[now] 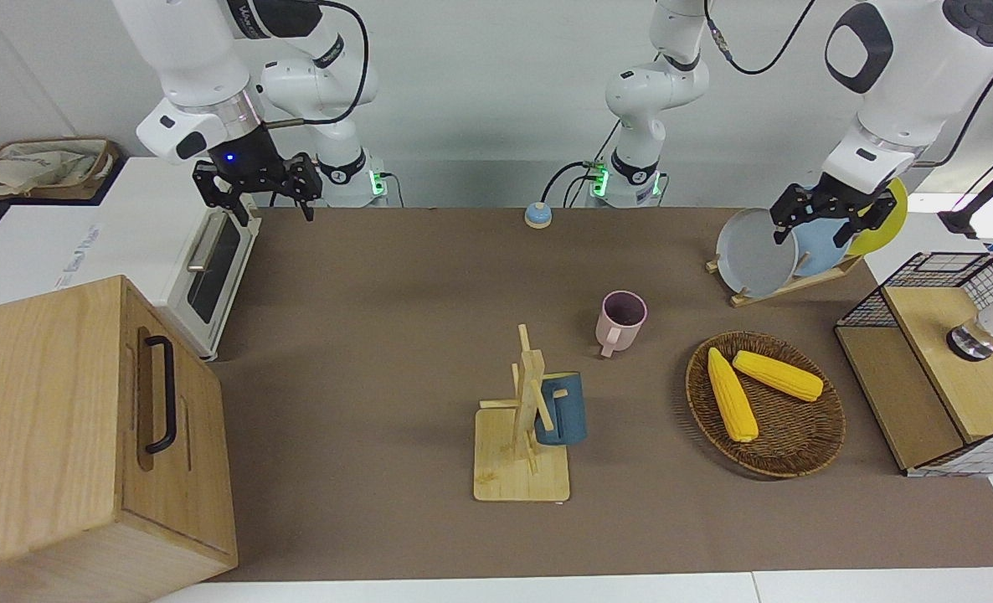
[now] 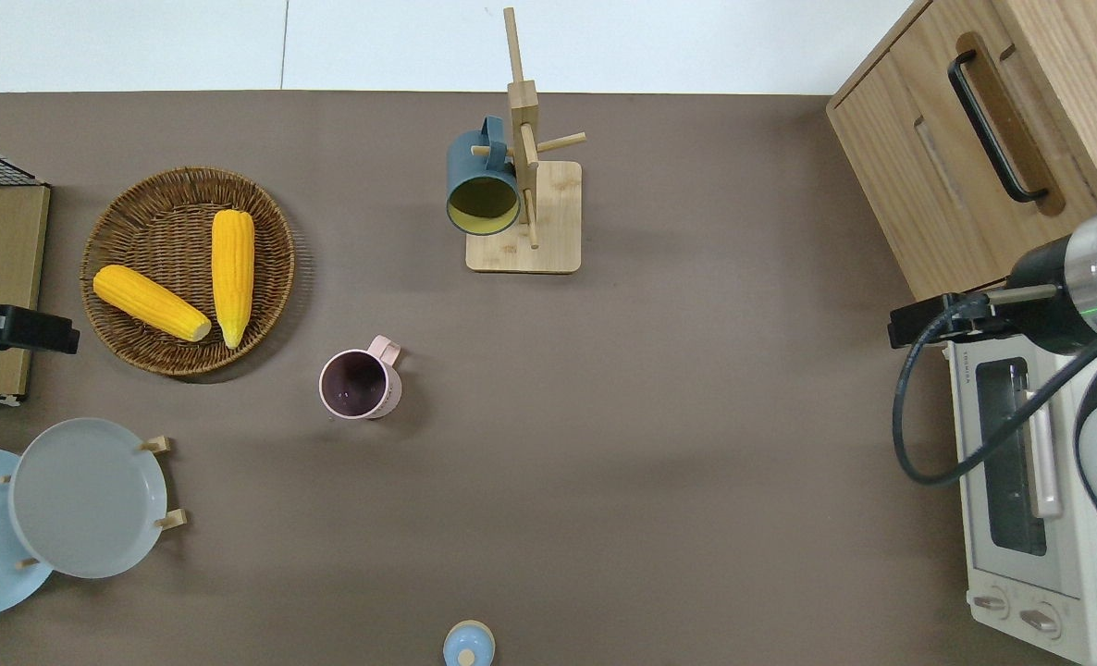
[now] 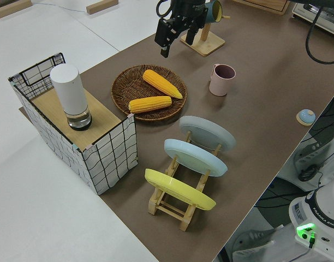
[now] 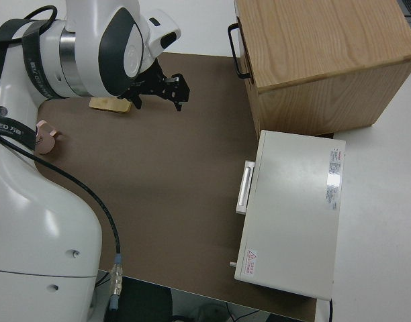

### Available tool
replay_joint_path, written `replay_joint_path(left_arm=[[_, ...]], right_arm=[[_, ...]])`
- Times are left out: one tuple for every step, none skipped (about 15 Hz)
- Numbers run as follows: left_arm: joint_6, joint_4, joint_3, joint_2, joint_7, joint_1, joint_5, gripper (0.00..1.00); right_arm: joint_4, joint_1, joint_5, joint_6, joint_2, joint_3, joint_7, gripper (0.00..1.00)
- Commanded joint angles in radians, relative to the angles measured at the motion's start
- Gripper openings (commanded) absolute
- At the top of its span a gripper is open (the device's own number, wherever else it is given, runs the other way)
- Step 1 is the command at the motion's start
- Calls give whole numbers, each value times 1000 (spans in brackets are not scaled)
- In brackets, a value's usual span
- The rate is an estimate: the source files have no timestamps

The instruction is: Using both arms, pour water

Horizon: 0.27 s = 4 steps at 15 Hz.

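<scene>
Yellow corn cobs (image 1: 731,394) two, plates (image 1: 754,253) three, mugs (image 1: 621,321) two; left pincer (image 1: 829,219), right pincer (image 1: 257,189) both spread apart.

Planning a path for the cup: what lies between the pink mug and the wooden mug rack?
Nothing: in the overhead view, only bare brown table mat separates the pink mug from the wooden mug rack.

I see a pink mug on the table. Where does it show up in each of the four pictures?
Front view: pink mug near the middle.
Overhead view: mug nearer to the robots than the wooden mug rack.
Left side view: mug beside the corn basket.
Right side view: partly hidden behind the robot arm, at the left.
Shared landmark: the wooden mug rack.
</scene>
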Motion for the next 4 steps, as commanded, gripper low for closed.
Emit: replay_joint_path(left_arm=[[-75,18,-59,-13,-44,-4,26,1000],[-81,22,-62,-13,-46,-3,23,1000],[-84,22,-61,-15,-43,-3,26,1000],[-84,22,-64,-15,-44,-3,26,1000]], right_arm=[[2,-7,7,-10,-9,6,-2,985],[2,-7,7,-10,-9,6,-2,985],[2,-7,7,-10,-9,6,-2,985],[2,-7,7,-10,-9,6,-2,983]])
